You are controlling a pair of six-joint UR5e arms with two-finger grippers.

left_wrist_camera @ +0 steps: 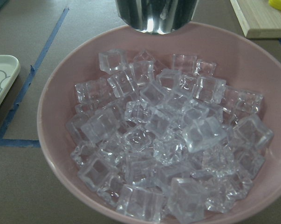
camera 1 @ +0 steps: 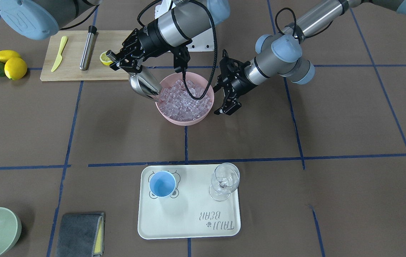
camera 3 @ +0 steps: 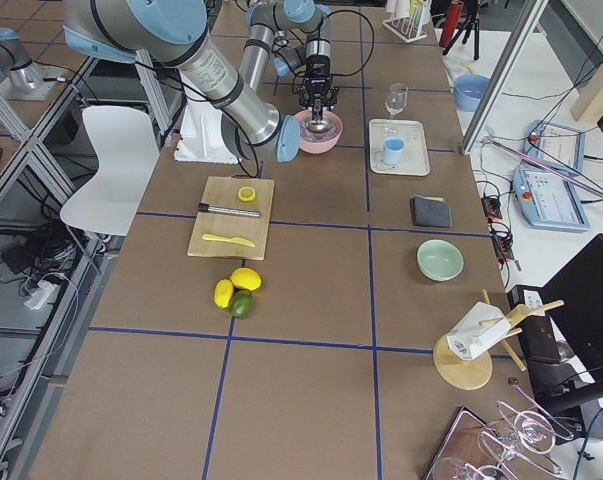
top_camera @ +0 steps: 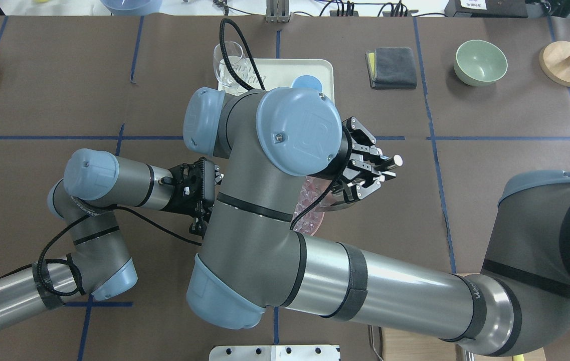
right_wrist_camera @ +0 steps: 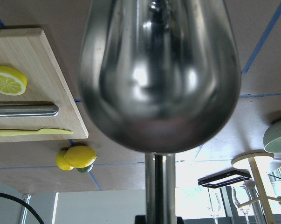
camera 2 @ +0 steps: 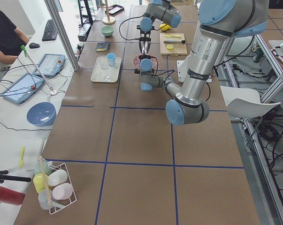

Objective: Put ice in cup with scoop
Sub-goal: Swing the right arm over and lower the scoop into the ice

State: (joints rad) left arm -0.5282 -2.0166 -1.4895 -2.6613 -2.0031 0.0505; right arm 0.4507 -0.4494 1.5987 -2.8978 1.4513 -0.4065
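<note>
Front-facing view: the right gripper (camera 1: 122, 62) pinches the bar handle of the shiny steel scoop (camera 1: 145, 86), with the trough slanting down toward the clear ice cubes (camera 1: 185, 100) in the round pink bowl (camera 1: 185, 122). The small light-blue plastic cup (camera 1: 162, 184) stands well apart on the cream tray (camera 1: 188, 228). The left gripper (camera 1: 228, 106), apparently spread and empty, hangs just beside the bowl. Left wrist view: the scoop (left_wrist_camera: 154, 16) overhangs the bowl's far rim.

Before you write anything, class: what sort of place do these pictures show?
Probably a robotics lab: two robot arms over a table gridded with blue tape, and an operators' desk with tablets and a keyboard alongside.
</note>
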